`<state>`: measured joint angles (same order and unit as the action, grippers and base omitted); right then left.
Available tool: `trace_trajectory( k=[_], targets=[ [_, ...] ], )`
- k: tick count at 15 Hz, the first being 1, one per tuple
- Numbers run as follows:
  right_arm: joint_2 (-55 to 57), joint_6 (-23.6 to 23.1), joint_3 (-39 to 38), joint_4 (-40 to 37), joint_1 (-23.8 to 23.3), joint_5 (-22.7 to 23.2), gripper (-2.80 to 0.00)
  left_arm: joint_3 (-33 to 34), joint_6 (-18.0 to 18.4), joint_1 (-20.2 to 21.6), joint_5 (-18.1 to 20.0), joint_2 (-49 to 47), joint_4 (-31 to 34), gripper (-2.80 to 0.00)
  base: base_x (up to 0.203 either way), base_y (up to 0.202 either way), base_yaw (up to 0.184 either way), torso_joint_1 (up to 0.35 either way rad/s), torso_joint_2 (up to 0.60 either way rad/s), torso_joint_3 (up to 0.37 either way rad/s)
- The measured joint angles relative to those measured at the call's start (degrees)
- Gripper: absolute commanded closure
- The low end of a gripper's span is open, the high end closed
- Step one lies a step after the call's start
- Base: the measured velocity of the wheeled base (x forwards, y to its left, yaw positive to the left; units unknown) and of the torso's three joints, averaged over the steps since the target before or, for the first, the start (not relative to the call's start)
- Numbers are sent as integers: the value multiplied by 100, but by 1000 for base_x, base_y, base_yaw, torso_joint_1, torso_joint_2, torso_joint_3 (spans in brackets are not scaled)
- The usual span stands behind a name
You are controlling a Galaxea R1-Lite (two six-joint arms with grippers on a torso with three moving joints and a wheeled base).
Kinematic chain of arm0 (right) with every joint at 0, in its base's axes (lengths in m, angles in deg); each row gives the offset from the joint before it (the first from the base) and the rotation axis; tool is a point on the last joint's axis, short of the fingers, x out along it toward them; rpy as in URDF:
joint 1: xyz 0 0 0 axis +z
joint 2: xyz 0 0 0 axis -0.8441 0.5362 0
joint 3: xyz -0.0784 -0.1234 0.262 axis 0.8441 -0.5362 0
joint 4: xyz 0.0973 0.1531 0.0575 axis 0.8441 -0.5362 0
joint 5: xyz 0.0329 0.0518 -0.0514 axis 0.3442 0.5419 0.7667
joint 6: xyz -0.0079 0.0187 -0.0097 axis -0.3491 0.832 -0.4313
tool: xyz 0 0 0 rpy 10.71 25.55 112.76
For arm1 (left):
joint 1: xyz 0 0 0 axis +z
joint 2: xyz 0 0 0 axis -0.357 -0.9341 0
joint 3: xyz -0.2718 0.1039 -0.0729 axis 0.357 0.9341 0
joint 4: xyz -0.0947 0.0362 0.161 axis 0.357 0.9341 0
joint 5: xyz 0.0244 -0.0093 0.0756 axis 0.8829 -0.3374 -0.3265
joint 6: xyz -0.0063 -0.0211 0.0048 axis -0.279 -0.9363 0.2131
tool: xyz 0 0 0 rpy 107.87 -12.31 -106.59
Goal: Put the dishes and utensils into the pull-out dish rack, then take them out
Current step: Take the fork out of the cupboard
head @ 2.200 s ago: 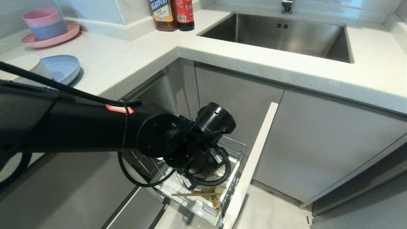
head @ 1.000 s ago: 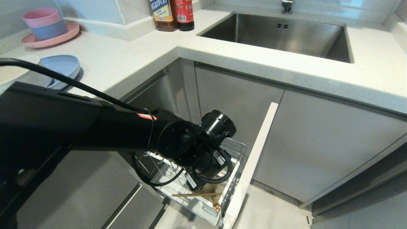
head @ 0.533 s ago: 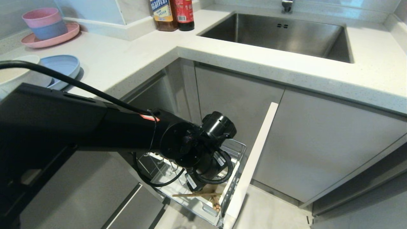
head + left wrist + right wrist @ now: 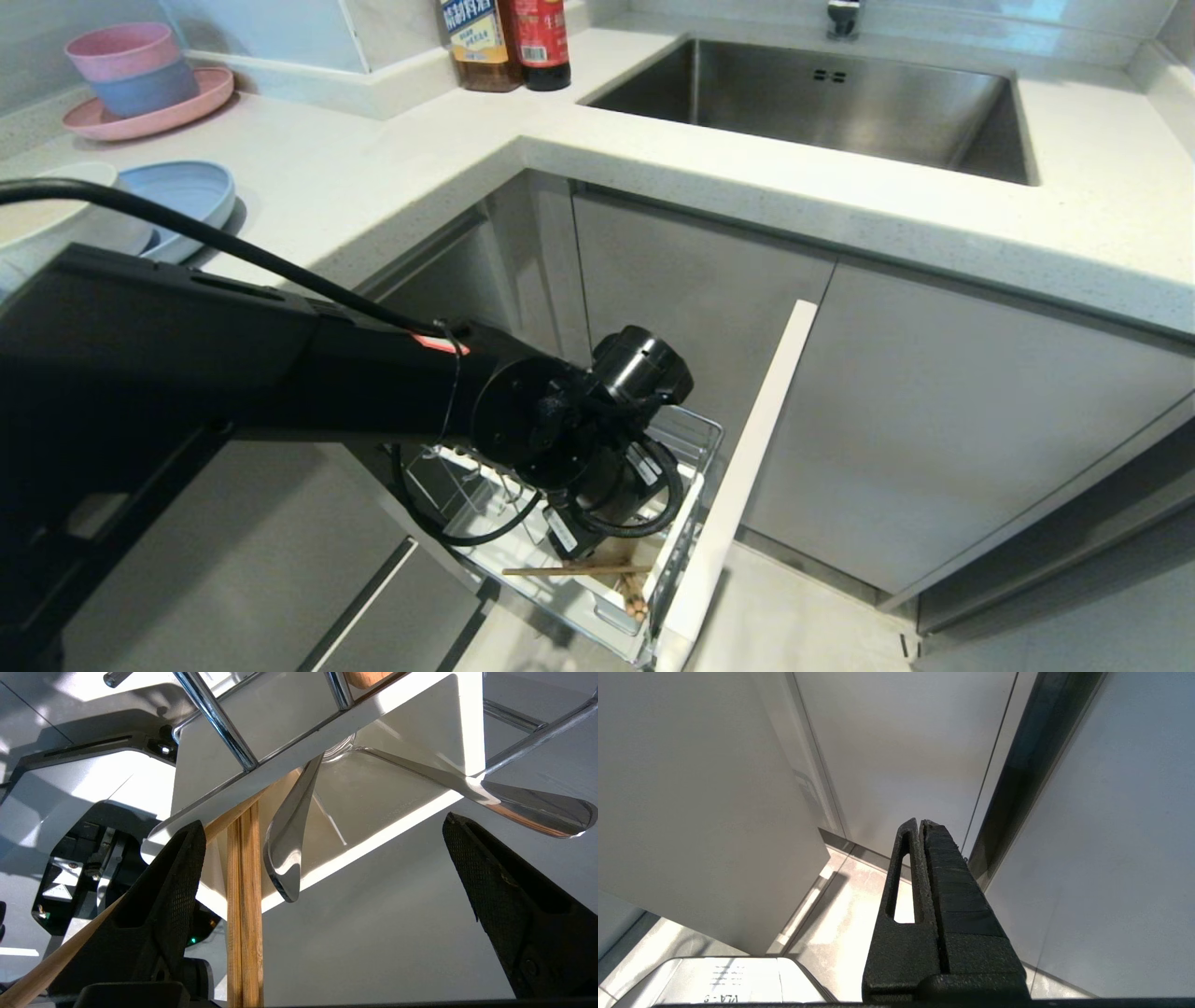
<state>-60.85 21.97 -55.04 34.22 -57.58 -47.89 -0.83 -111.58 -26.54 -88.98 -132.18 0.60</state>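
My left arm reaches down into the pull-out dish rack [image 4: 695, 439], its wrist [image 4: 597, 467] over the front end by the white door front [image 4: 738, 485]. The left gripper [image 4: 323, 819] is open and holds nothing. Between its fingers [image 4: 173, 882] stand the wooden chopsticks [image 4: 243, 905], close to one finger, and a silver fork handle [image 4: 285, 858], both in the white cutlery holder [image 4: 397, 732]. The chopsticks [image 4: 574, 569] also show below the wrist. The pale blue plate [image 4: 182, 201] and cream bowl [image 4: 47, 219] sit on the counter. My right gripper [image 4: 920, 823] is shut and empty, parked by the cabinet fronts.
A second silver handle [image 4: 537, 807] leans out past the other finger. Chrome rack wires [image 4: 219, 723] cross just beyond the fingertips. A pink plate with stacked pink and blue bowls [image 4: 140, 79], two bottles [image 4: 509, 42] and the sink [image 4: 812, 103] are on the counter.
The left arm sank and reached further into the rack between the earliest frame and one second ago. Since then it has hardly moved.
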Motion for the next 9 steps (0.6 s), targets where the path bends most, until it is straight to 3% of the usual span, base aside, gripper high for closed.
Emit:
trace_trajectory(
  k=[1, 9],
  targets=[
    [0, 0, 0, 0, 0, 0, 0, 0, -1, 0, -9, 0, -1, 0, 0, 0, 0, 0, 0, 0],
    [0, 0, 0, 0, 0, 0, 0, -1, 0, -2, -50, -24, -4, 0, 0, 0, 0, 0, 0, 0]
  ],
)
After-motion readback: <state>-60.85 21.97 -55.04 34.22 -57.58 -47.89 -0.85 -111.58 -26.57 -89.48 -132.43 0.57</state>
